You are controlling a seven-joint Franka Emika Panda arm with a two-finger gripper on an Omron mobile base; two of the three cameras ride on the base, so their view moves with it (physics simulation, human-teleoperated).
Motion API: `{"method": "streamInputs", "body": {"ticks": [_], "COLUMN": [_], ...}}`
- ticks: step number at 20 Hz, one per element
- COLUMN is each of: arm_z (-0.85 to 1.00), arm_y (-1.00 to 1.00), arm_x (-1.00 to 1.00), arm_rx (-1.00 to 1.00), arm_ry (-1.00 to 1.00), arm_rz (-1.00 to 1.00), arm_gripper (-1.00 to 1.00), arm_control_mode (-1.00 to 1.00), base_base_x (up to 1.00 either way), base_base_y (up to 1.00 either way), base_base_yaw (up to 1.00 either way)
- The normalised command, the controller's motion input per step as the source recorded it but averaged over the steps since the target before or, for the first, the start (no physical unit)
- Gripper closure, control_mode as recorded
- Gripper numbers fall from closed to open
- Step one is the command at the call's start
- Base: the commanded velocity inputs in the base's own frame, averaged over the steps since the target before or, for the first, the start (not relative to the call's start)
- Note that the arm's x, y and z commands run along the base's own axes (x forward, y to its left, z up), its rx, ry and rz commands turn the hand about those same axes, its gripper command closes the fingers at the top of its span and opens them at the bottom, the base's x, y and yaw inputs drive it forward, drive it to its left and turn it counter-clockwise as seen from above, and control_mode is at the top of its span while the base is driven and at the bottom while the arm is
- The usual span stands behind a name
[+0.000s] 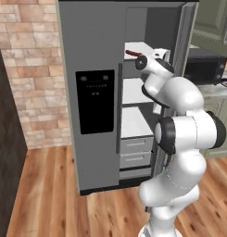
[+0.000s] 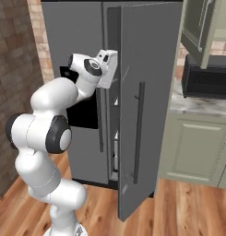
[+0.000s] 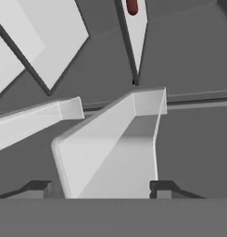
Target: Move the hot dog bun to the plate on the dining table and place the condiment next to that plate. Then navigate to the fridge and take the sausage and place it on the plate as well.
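your claw is inside the open fridge, and it holds nothing.

in the hand view your claw has its two dark fingertips spread apart, with a white door bin between them, though you cannot tell whether they touch it. the sausage shows as a dark red end at the top edge of that view, lying on a white shelf, well apart from the tips. in the left base view the sausage lies on the top shelf of the fridge, near its front edge, just beside your wrist. the right base view shows the fridge door swung open beside the arm.
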Motion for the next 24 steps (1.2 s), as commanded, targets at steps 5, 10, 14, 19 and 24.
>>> {"method": "streamInputs", "body": {"ticks": [5,10,14,19,24], "arm_z": [0.00,-0.04,-0.09,-0.12,-0.09], "arm_y": [-0.80,-1.00,-1.00,-1.00,-0.96], "arm_x": [-0.29,-0.34,-0.18,-0.10,0.00], "arm_rx": [0.01,0.05,0.08,0.10,0.08], "arm_ry": [0.00,0.00,0.00,0.00,0.00], "arm_rz": [-0.13,-0.08,-0.06,-0.04,-0.02], "arm_gripper": [-1.00,-1.00,-1.00,-1.00,-1.00], "arm_control_mode": [-1.00,-1.00,-1.00,-1.00,-1.00], "base_base_x": [0.00,0.00,0.00,0.00,0.00], "base_base_y": [0.00,0.00,0.00,0.00,0.00], "base_base_yaw": [0.00,0.00,0.00,0.00,0.00]}}
